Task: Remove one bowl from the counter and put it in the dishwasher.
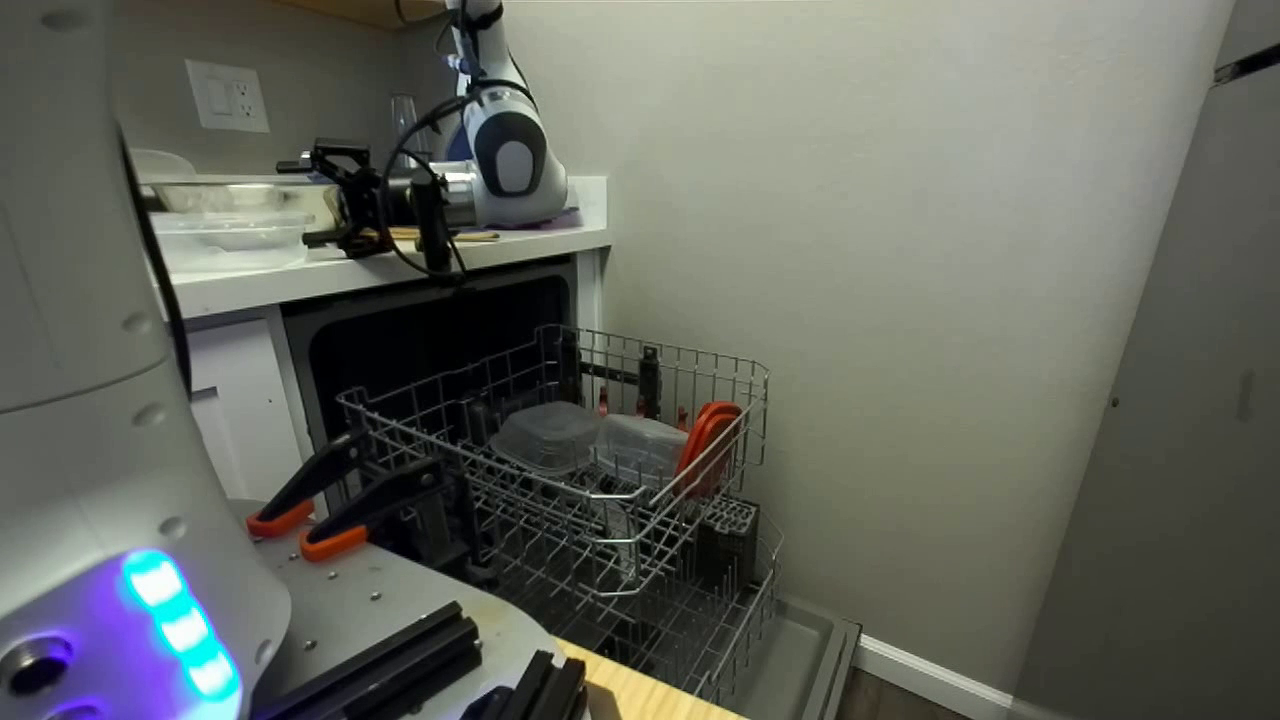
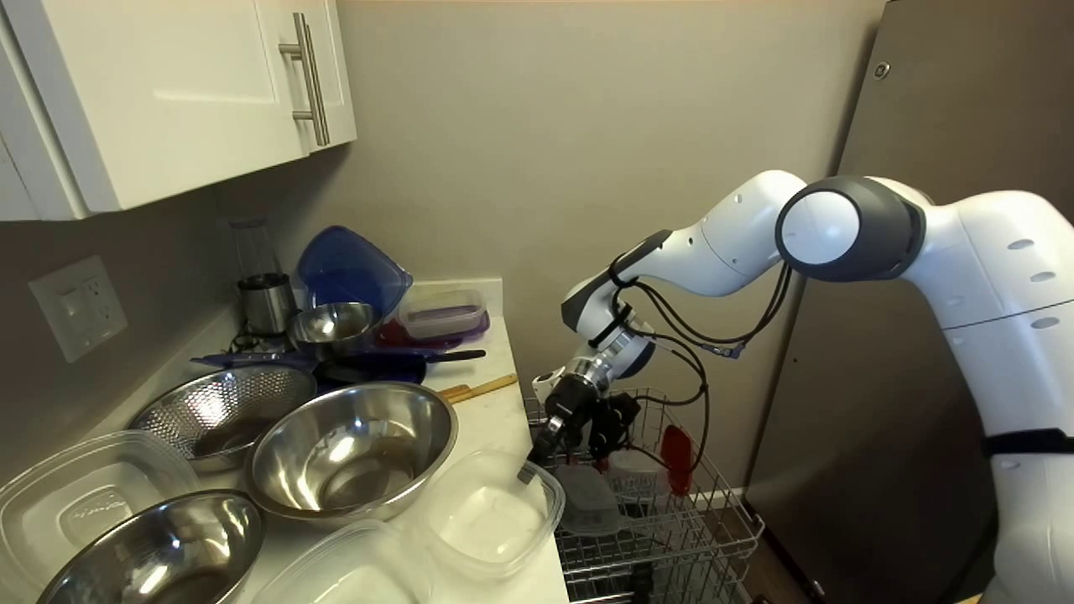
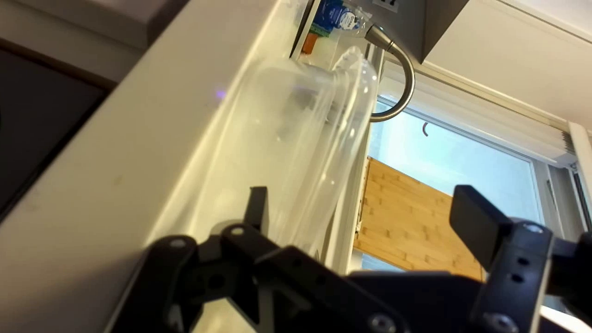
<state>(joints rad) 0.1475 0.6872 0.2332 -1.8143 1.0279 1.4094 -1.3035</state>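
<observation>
A clear plastic bowl (image 2: 491, 524) sits upright near the front edge of the white counter (image 2: 491, 419). It also shows in an exterior view (image 1: 235, 245) and fills much of the wrist view (image 3: 282, 134). My gripper (image 1: 296, 203) is open at the bowl's side, one finger low near the counter and the other higher. In the wrist view the open jaws (image 3: 363, 208) have the bowl's rim running between them; I cannot tell whether a finger touches it. Steel bowls (image 2: 357, 453) stand behind it. The dishwasher (image 1: 440, 325) is open with its wire rack (image 1: 620, 490) pulled out.
The upper rack holds upturned clear containers (image 1: 545, 437) and orange-red pieces (image 1: 708, 440). A colander (image 2: 222, 415), another clear container (image 2: 344, 570), blue lid (image 2: 352, 268) and wooden utensil (image 2: 482, 387) crowd the counter. A white cabinet (image 2: 176, 101) hangs above; a wall (image 1: 850, 300) bounds the rack's side.
</observation>
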